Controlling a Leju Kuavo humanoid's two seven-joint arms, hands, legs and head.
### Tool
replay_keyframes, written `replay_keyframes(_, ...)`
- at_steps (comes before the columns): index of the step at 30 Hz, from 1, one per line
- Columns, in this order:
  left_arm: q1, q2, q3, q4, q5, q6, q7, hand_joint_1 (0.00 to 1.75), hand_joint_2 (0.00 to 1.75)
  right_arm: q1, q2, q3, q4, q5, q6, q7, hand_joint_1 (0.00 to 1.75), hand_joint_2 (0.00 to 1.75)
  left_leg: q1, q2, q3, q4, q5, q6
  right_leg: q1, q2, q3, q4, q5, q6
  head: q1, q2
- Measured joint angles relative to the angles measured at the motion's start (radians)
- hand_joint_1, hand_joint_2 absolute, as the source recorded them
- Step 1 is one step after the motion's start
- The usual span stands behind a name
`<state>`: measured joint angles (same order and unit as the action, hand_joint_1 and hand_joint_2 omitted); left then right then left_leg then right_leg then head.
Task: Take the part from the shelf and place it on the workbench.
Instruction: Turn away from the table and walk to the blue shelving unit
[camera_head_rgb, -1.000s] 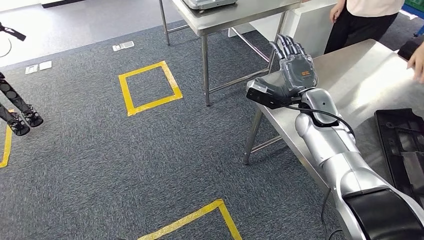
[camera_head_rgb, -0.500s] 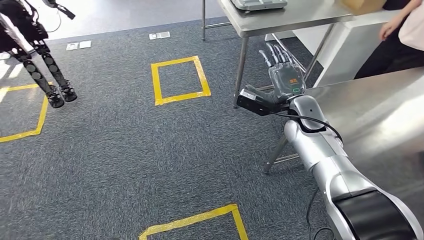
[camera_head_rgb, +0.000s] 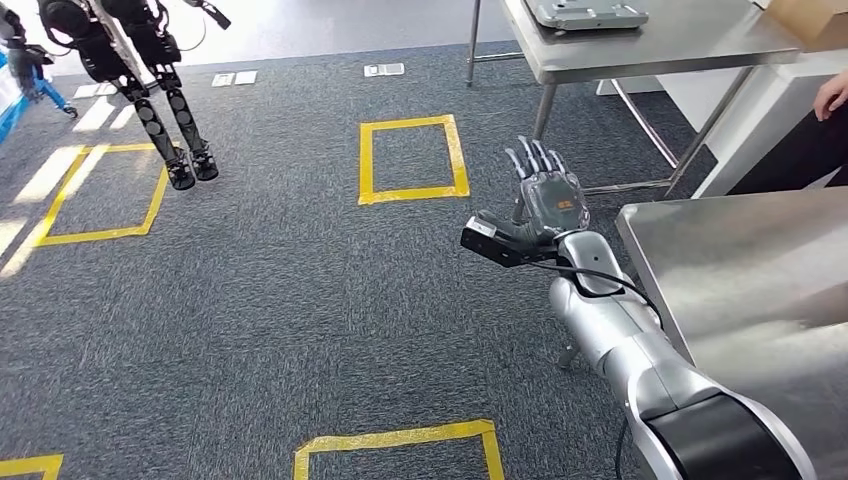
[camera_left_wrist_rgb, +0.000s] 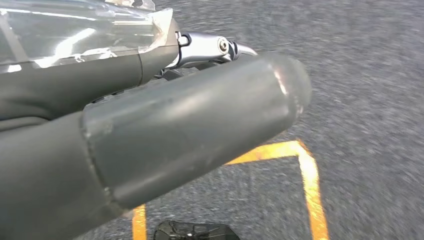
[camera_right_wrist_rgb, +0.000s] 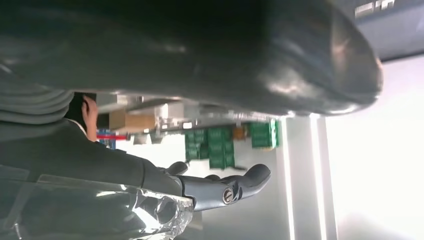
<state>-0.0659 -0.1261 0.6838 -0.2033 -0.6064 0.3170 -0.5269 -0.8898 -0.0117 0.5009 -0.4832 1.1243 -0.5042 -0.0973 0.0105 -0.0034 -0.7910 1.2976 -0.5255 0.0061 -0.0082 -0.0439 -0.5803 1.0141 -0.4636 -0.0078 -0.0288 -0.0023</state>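
My right hand is raised off the far left corner of the steel workbench, its fingers straight and apart, with nothing in it. The right wrist view has its thick thumb and a darker finger spread, with empty space between them. My left hand hangs over the grey carpet, thumb stretched out and nothing held. The stretch of bench top I see is bare and shiny.
A second steel table stands further back with a grey device on it. Yellow tape squares mark the carpet. Another robot's dark legs stand at the far left. A person's hand shows at the right edge.
The whole view has swung left: the workbench slid to the right edge and the black part on it passed out of frame. My right hand stays raised and empty.
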Motion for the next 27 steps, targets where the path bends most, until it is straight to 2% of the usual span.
replay_keyframes(1, 0.001, 0.000, 0.000, 0.000, -0.002, 0.000, 0.004, 0.00, 0.00, 0.013, -0.003, -0.004, 0.009, -0.001, -0.006, 0.002, 0.00, 0.00, 0.001, 0.004, 0.015, -0.026, 0.018, 0.001, 0.001, -0.013, 0.000, 0.000, -0.001, -0.001, 0.000, 0.000)
replay_keyframes(2, 0.001, 0.001, 0.000, 0.000, -0.003, 0.000, 0.007, 0.00, 0.00, 0.024, -0.005, -0.007, 0.017, -0.001, -0.012, 0.005, 0.00, 0.00, 0.001, 0.013, 0.048, -0.084, 0.046, 0.003, 0.002, -0.025, 0.001, 0.000, -0.002, -0.001, 0.000, 0.000)
replay_keyframes(4, -0.001, 0.002, 0.001, 0.000, -0.004, 0.000, 0.010, 0.00, 0.00, 0.041, -0.010, -0.015, 0.030, 0.000, -0.021, 0.012, 0.00, 0.00, -0.005, 0.051, 0.122, -0.214, 0.088, 0.010, 0.007, -0.045, 0.004, 0.000, -0.007, 0.004, 0.000, 0.000)
replay_keyframes(5, -0.002, 0.003, 0.001, 0.000, -0.004, 0.000, 0.011, 0.00, 0.00, 0.048, -0.011, -0.019, 0.038, 0.002, -0.025, 0.018, 0.00, 0.00, -0.008, 0.063, 0.142, -0.250, 0.096, 0.014, 0.010, -0.053, 0.005, 0.000, -0.010, 0.009, 0.001, 0.000)
replay_keyframes(6, -0.003, 0.003, 0.001, 0.000, -0.004, 0.001, 0.012, 0.00, 0.00, 0.056, -0.013, -0.022, 0.045, 0.005, -0.029, 0.024, 0.00, 0.00, -0.013, 0.065, 0.149, -0.265, 0.095, 0.019, 0.013, -0.062, 0.007, 0.000, -0.012, 0.013, 0.002, 0.000)
replay_keyframes(8, -0.002, 0.003, 0.001, 0.000, -0.005, 0.001, 0.013, 0.00, 0.00, 0.071, -0.014, -0.025, 0.058, 0.012, -0.034, 0.034, 0.00, 0.00, -0.015, 0.041, 0.151, -0.269, 0.098, 0.030, 0.015, -0.076, 0.011, -0.001, -0.017, 0.023, 0.005, 0.000)
replay_keyframes(9, -0.001, 0.003, 0.001, 0.000, -0.005, 0.001, 0.013, 0.00, 0.00, 0.077, -0.014, -0.027, 0.063, 0.014, -0.035, 0.037, 0.00, 0.00, -0.013, 0.030, 0.154, -0.275, 0.101, 0.036, 0.013, -0.063, 0.010, 0.004, -0.022, 0.027, 0.006, 0.000)
replay_keyframes(10, -0.001, 0.002, 0.001, 0.000, -0.006, 0.002, 0.014, 0.00, 0.00, 0.081, -0.014, -0.028, 0.067, 0.015, -0.037, 0.040, 0.00, 0.00, -0.011, 0.020, 0.158, -0.280, 0.105, 0.042, 0.012, -0.039, 0.003, 0.022, -0.032, 0.029, 0.006, 0.000)
replay_keyframes(12, -0.005, 0.003, 0.002, 0.000, -0.006, 0.003, 0.014, 0.00, 0.00, 0.092, -0.019, -0.031, 0.079, 0.017, -0.039, 0.049, 0.00, 0.00, -0.008, -0.001, 0.162, -0.286, 0.109, 0.051, 0.006, 0.017, -0.043, 0.123, -0.077, 0.025, 0.007, 0.000)
replay_keyframes(14, -0.008, 0.004, 0.004, 0.000, -0.006, 0.004, 0.015, 0.00, 0.00, 0.115, -0.023, -0.033, 0.094, 0.020, -0.041, 0.062, 0.00, 0.00, -0.007, -0.032, 0.162, -0.285, 0.110, 0.055, 0.001, 0.035, -0.109, 0.251, -0.119, 0.023, 0.009, 0.000)
replay_keyframes(15, -0.007, 0.005, 0.004, 0.000, -0.007, 0.005, 0.016, 0.00, 0.00, 0.129, -0.025, -0.035, 0.100, 0.022, -0.042, 0.070, 0.00, 0.00, -0.007, -0.049, 0.162, -0.285, 0.110, 0.055, -0.001, 0.038, -0.128, 0.279, -0.121, 0.028, 0.009, 0.000)
replay_keyframes(16, -0.005, 0.005, 0.005, 0.000, -0.008, 0.005, 0.017, 0.00, 0.00, 0.142, -0.026, -0.037, 0.105, 0.023, -0.043, 0.077, 0.00, 0.00, -0.007, -0.065, 0.163, -0.284, 0.110, 0.055, -0.003, 0.040, -0.129, 0.271, -0.109, 0.035, 0.009, 0.000)
replay_keyframes(17, -0.003, 0.006, 0.006, 0.000, -0.009, 0.004, 0.018, 0.00, 0.00, 0.153, -0.026, -0.041, 0.110, 0.023, -0.044, 0.084, 0.00, 0.00, -0.007, -0.080, 0.163, -0.283, 0.110, 0.054, -0.006, 0.045, -0.109, 0.218, -0.081, 0.046, 0.009, 0.000)
replay_keyframes(18, -0.002, 0.007, 0.006, 0.000, -0.010, 0.004, 0.018, 0.00, 0.00, 0.162, -0.026, -0.047, 0.115, 0.022, -0.047, 0.090, 0.00, 0.00, -0.007, -0.095, 0.162, -0.281, 0.110, 0.052, -0.010, 0.061, -0.079, 0.145, -0.050, 0.055, 0.009, 0.000)
replay_keyframes(19, -0.002, 0.008, 0.007, 0.000, -0.011, 0.003, 0.018, 0.00, 0.00, 0.172, -0.026, -0.052, 0.120, 0.021, -0.051, 0.097, 0.00, 0.00, -0.008, -0.108, 0.161, -0.279, 0.108, 0.048, -0.013, 0.078, -0.050, 0.079, -0.024, 0.060, 0.009, 0.000)
replay_keyframes(20, -0.002, 0.010, 0.008, 0.000, -0.011, 0.003, 0.018, 0.00, 0.00, 0.183, -0.026, -0.058, 0.125, 0.019, -0.056, 0.104, 0.00, 0.00, -0.008, -0.120, 0.160, -0.277, 0.108, 0.043, -0.015, 0.092, -0.027, 0.030, -0.006, 0.060, 0.008, 0.000)
replay_keyframes(21, -0.001, 0.012, 0.010, 0.000, -0.012, 0.002, 0.018, 0.00, 0.00, 0.198, -0.026, -0.065, 0.130, 0.018, -0.061, 0.114, 0.00, 0.00, -0.009, -0.130, 0.157, -0.276, 0.108, 0.037, -0.015, 0.099, -0.017, 0.010, 0.000, 0.055, 0.008, 0.000)
replay_keyframes(23, 0.003, 0.014, 0.014, 0.000, -0.014, 0.002, 0.020, 0.00, 0.00, 0.232, -0.025, -0.080, 0.138, 0.011, -0.068, 0.133, 0.00, 0.00, -0.006, -0.147, 0.153, -0.278, 0.111, 0.026, -0.009, 0.082, -0.011, 0.008, 0.002, 0.039, 0.007, 0.000)
replay_keyframes(24, 0.006, 0.016, 0.016, 0.000, -0.017, 0.002, 0.021, 0.00, 0.00, 0.248, -0.025, -0.090, 0.141, 0.005, -0.070, 0.141, 0.00, 0.00, -0.004, -0.142, 0.151, -0.275, 0.109, 0.021, -0.009, 0.072, -0.009, 0.007, 0.005, 0.032, 0.007, 0.000)
replay_keyframes(25, 0.009, 0.016, 0.017, 0.000, -0.018, 0.002, 0.022, 0.00, 0.00, 0.262, -0.024, -0.100, 0.144, -0.001, -0.072, 0.147, 0.00, 0.00, -0.005, -0.118, 0.144, -0.262, 0.099, 0.017, -0.009, 0.063, -0.007, 0.004, 0.007, 0.025, 0.005, 0.000)
replay_keyframes(27, 0.010, 0.017, 0.018, 0.000, -0.021, 0.002, 0.023, 0.00, 0.00, 0.289, -0.027, -0.121, 0.150, -0.012, -0.072, 0.157, 0.00, 0.00, -0.006, -0.046, 0.107, -0.177, 0.048, 0.010, -0.008, 0.043, -0.004, 0.001, 0.007, 0.008, 0.000, 0.000)
